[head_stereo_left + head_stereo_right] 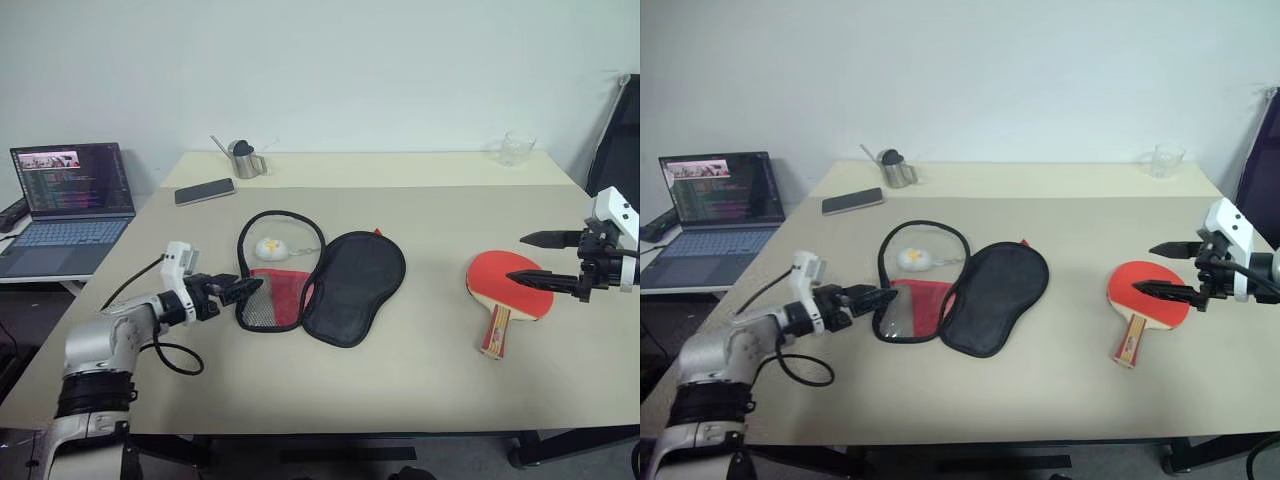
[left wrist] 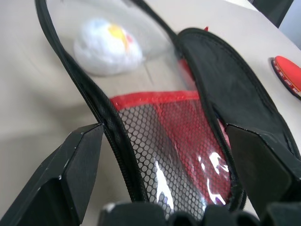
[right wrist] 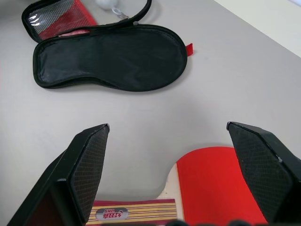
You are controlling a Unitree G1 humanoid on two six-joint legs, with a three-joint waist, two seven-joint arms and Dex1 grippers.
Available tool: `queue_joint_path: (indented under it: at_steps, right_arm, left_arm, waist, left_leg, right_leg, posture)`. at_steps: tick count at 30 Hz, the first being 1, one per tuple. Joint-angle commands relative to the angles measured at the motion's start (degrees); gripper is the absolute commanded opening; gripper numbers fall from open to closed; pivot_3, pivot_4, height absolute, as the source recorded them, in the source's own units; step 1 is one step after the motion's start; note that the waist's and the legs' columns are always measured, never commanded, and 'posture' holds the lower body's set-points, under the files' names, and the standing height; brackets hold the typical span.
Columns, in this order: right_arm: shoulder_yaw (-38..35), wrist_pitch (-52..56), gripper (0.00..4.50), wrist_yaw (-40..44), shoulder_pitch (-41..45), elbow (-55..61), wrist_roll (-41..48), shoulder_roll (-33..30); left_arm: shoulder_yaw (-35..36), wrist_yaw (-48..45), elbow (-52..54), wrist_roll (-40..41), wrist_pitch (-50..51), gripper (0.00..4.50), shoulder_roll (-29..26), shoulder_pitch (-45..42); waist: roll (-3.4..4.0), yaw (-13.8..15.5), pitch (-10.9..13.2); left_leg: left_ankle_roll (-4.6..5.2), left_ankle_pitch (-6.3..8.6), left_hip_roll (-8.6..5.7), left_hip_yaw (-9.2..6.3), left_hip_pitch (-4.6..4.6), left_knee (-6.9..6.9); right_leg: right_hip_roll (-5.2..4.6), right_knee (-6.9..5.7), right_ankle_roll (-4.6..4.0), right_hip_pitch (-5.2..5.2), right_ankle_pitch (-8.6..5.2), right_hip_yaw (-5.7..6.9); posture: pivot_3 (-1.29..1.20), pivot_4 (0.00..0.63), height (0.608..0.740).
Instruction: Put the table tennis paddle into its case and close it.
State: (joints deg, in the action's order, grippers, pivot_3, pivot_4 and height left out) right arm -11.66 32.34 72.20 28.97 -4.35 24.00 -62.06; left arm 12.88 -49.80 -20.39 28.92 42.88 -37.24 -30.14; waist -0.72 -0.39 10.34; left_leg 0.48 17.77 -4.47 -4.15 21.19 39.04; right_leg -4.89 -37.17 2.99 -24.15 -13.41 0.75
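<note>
The case (image 1: 325, 283) lies unzipped mid-desk, the spread left pincer (image 1: 243, 289) straddling its rim. The paddle (image 1: 508, 289) rests near the right edge under the spread right pincer (image 1: 535, 259). A shallow grab could shove the paddle off.

One paddle (image 1: 509, 285) and one case (image 1: 340, 285) lie on the one table (image 1: 400, 380), the case with one white-yellow charm (image 1: 270, 248) under its clear window. Also on the table are one phone (image 1: 204, 191), one metal cup (image 1: 244, 159) and one clear glass (image 1: 517, 149). One laptop (image 1: 70, 205) stands beside the table, and two grippers show, left (image 1: 240, 289) and right (image 1: 530, 258).
</note>
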Motion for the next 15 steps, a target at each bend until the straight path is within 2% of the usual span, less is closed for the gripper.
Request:
queue_joint_path:
  at_steps: [1,13,15]
  right_arm:
    - [-1.09,-0.42,4.41,-0.04,1.5,0.84,0.64,-1.35]
    - [-0.4,-0.82,4.41,0.04,2.32,0.4,0.29,-1.02]
    - [-0.24,-0.85,4.5,0.06,2.6,0.37,0.3,-0.87]
  left_arm:
    - [-1.25,3.32,-2.9,-2.52,-1.0,4.5,1.24,-2.48]
    - [-1.17,7.45,1.96,-1.49,1.83,4.5,6.7,-1.56]
    - [-0.72,9.88,3.43,-1.4,2.57,4.12,8.38,-1.55]
  waist:
    - [0.0,0.04,0.0]
    - [-0.03,0.33,0.0]
    - [-0.03,0.36,0.0]
  left_leg:
    - [0.0,0.0,0.0,0.0,0.0,0.0]
    - [0.0,0.0,-0.01,0.0,0.0,0.01]
    - [0.0,0.0,0.0,0.0,0.0,0.01]
  right_leg:
    - [0.0,0.0,0.0,0.0,0.0,-0.01]
    - [-0.01,0.01,0.0,0.01,0.0,-0.01]
    - [-0.01,0.02,0.01,0.01,0.0,0.0]
  posture:
    - [0.0,0.15,0.74]
    - [0.0,0.15,0.74]
    - [0.0,0.15,0.74]
